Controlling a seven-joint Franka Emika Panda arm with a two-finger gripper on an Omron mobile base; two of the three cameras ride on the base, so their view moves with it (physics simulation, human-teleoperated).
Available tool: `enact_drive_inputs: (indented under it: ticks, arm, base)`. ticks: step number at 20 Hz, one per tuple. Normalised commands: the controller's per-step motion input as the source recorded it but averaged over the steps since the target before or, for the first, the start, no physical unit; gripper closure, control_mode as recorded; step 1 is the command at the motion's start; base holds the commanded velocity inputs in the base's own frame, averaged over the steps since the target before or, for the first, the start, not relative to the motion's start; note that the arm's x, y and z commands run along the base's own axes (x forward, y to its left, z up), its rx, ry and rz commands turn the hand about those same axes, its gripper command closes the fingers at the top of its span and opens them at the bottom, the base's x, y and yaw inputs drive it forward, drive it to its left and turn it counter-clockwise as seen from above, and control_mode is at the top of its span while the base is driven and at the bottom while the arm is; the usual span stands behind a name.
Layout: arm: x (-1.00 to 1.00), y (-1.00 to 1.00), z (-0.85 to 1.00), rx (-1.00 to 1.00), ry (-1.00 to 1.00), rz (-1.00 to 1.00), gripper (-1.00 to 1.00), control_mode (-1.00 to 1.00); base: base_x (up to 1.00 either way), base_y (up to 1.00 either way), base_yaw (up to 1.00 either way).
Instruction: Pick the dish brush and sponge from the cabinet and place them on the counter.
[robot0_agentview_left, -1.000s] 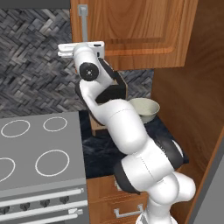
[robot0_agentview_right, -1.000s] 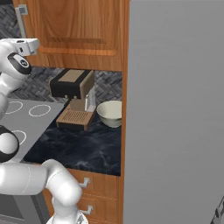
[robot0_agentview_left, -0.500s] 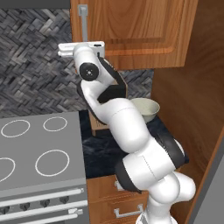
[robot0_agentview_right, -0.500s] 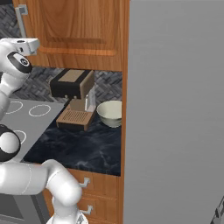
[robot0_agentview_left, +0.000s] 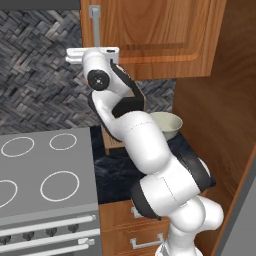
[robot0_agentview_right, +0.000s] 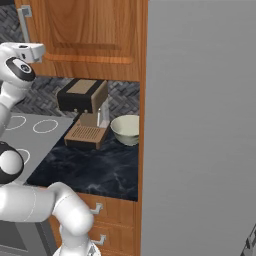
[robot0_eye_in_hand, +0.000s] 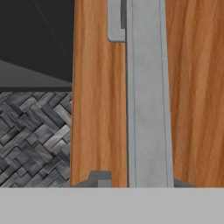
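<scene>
The cabinet (robot0_agentview_left: 155, 35) (robot0_agentview_right: 85, 30) is a brown wooden wall unit, and its panelled door is closed. Its grey bar handle (robot0_agentview_left: 95, 20) (robot0_agentview_right: 23, 22) (robot0_eye_in_hand: 146, 96) runs upright along the door's left edge. My gripper (robot0_agentview_left: 95, 49) (robot0_agentview_right: 31, 50) (robot0_eye_in_hand: 140, 183) is raised to the lower part of that bar. In the hand view its dark fingertips (robot0_eye_in_hand: 99, 178) sit open on either side of the bar, not shut on it. The dish brush and the sponge are hidden. The black marbled counter (robot0_agentview_left: 117, 172) (robot0_agentview_right: 90, 165) lies below.
A grey stovetop (robot0_agentview_left: 40, 170) with white rings lies left of the counter. On the counter stand a pale bowl (robot0_agentview_left: 167, 125) (robot0_agentview_right: 125, 129) and a black and tan coffee machine. A tall grey panel (robot0_agentview_right: 200, 125) walls off the right. Drawers (robot0_agentview_left: 125, 225) sit under the counter.
</scene>
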Motion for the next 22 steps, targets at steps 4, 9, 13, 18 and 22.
enact_drive_inputs:
  ticks: [4,9,13,18,22]
  arm:
    - [-0.01,0.00,0.05,-0.01,0.02,-0.03,1.00,-1.00]
    - [-0.02,-0.01,0.02,0.00,0.00,0.00,1.00,-1.00]
    - [-0.21,-0.05,0.22,0.00,0.00,0.00,1.00,-1.00]
    - [-0.21,-0.04,0.44,0.00,0.04,0.00,1.00,-1.00]
    - [-0.28,-0.10,0.51,-0.01,0.06,0.00,1.00,-1.00]
  base:
    - [0.00,0.00,0.00]
    - [0.00,0.00,0.00]
    - [0.00,0.00,0.00]
    - [0.00,0.00,0.00]
    - [0.00,0.00,0.00]
